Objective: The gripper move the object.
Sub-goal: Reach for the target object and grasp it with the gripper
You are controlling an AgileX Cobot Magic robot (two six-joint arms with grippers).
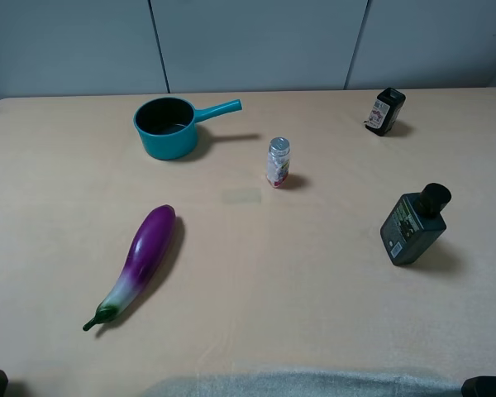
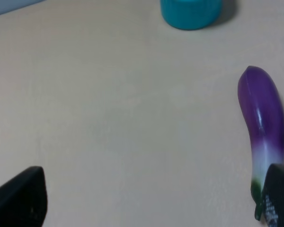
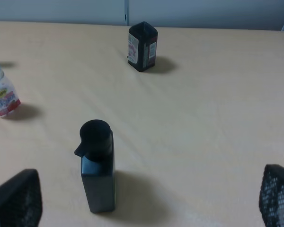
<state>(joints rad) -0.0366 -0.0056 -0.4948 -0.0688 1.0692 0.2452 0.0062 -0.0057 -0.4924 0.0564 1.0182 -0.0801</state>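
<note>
The object, a small black boxy bottle (image 1: pixel 386 111) with a white-and-red label, stands upright at the far right of the table; it also shows in the right wrist view (image 3: pixel 142 46). My right gripper (image 3: pixel 146 201) is open and empty, well short of it, its fingers (image 3: pixel 277 195) wide apart at the frame's corners. My left gripper (image 2: pixel 151 198) is open and empty above bare table, with the eggplant (image 2: pixel 264 125) beside one finger. In the exterior high view only dark corners of the arms show at the near edge.
A larger dark-green bottle (image 1: pixel 415 224) with a round black cap stands between my right gripper and the object. A clear shaker (image 1: pixel 278 162) stands mid-table. A teal pot (image 1: pixel 167 126) sits at the far left, a purple eggplant (image 1: pixel 140 260) lies front left.
</note>
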